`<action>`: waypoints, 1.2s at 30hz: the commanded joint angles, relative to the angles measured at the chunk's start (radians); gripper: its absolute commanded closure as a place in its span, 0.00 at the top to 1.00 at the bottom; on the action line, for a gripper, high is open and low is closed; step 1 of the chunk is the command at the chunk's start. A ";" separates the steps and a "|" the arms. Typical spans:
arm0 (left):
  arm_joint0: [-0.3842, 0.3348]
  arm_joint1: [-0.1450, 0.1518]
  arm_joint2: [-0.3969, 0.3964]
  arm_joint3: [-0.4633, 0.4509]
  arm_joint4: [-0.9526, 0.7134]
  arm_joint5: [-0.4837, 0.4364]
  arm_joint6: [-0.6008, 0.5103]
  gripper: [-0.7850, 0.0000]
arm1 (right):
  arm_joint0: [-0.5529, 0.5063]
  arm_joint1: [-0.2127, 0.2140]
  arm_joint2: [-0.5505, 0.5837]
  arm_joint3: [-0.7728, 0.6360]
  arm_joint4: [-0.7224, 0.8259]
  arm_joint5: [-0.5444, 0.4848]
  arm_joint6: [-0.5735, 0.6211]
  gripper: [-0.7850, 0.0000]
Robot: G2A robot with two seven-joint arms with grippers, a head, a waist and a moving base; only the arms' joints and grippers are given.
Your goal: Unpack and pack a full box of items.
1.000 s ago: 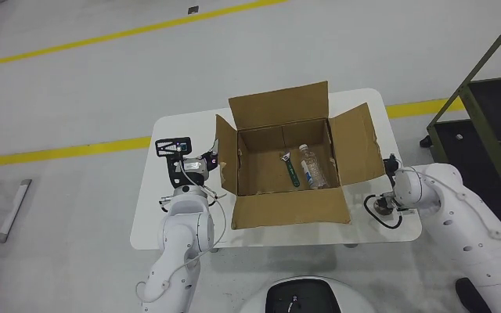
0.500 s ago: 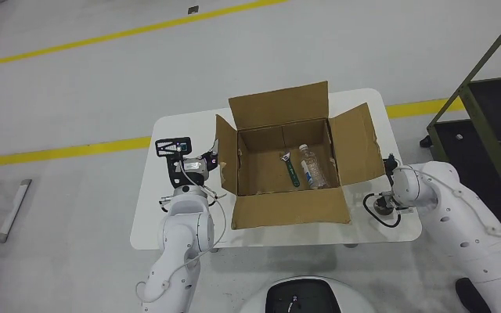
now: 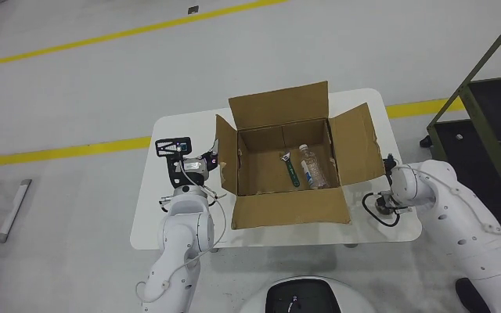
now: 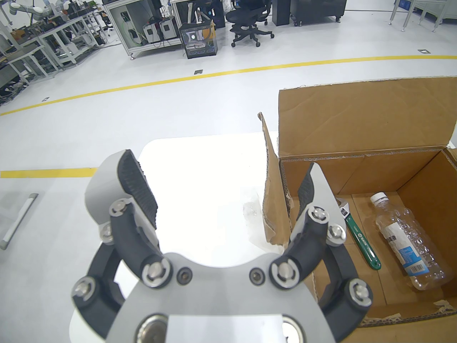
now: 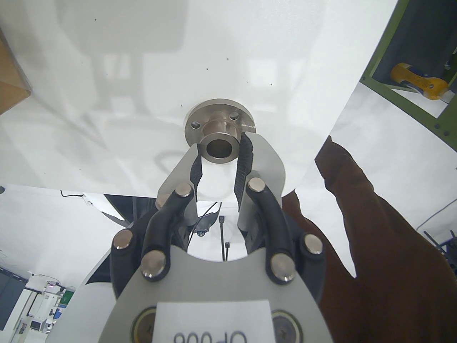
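Nudged slightly toward the box (image 3: 278,106), right tool (image 5: 221,155) grips a metal flange (image 5: 214,117).

A white table (image 3: 149,207) stands on a grey floor with yellow lines (image 3: 141,30). A black office chair (image 4: 248,17) sits far behind.

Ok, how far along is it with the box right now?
Done: the box stands open, and a metal flange sits outside it on the table. In hand: the right gripper is closed on the flange's hub; the left gripper is open and empty beside the box. Remaining: a wrench and a plastic bottle lie inside. Unpacking or repacking, I cannot tell.
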 commanded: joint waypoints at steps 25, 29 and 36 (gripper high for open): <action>0.000 0.000 0.000 0.000 0.000 0.000 0.000 1.00 | -0.127 0.016 0.399 -0.246 0.293 0.080 -0.120 0.00; 0.000 0.000 0.000 0.000 0.000 0.000 0.000 1.00 | -0.190 0.020 0.533 -0.304 0.455 0.058 -0.197 0.00; 0.000 0.000 0.000 0.000 0.000 0.000 0.000 1.00 | -0.294 0.022 0.687 -0.415 0.639 0.014 -0.308 0.00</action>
